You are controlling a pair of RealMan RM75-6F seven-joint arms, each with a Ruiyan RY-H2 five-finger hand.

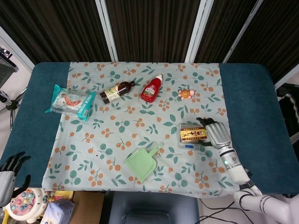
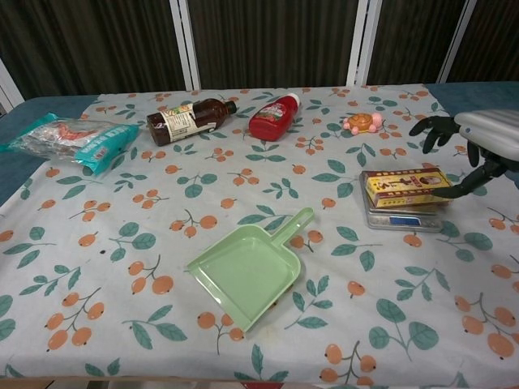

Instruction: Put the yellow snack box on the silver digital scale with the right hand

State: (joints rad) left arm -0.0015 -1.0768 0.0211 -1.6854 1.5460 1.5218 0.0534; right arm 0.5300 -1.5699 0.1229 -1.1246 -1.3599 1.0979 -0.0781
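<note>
The yellow snack box [image 1: 193,134] [image 2: 406,186] lies flat on the silver digital scale [image 1: 189,145] [image 2: 402,217] at the right of the table. My right hand [image 1: 216,133] [image 2: 470,146] hovers just right of the box with its fingers spread apart and nothing in them; a lower finger reaches close to the box's right end. My left hand [image 1: 9,171] hangs open over the table's left front corner in the head view, far from the box.
A green dustpan [image 1: 142,162] [image 2: 247,270] lies front centre. At the back lie a brown bottle [image 2: 188,118], a red ketchup bottle [image 2: 274,117], a small turtle toy [image 2: 363,122] and a teal snack bag [image 2: 71,138] at the far left.
</note>
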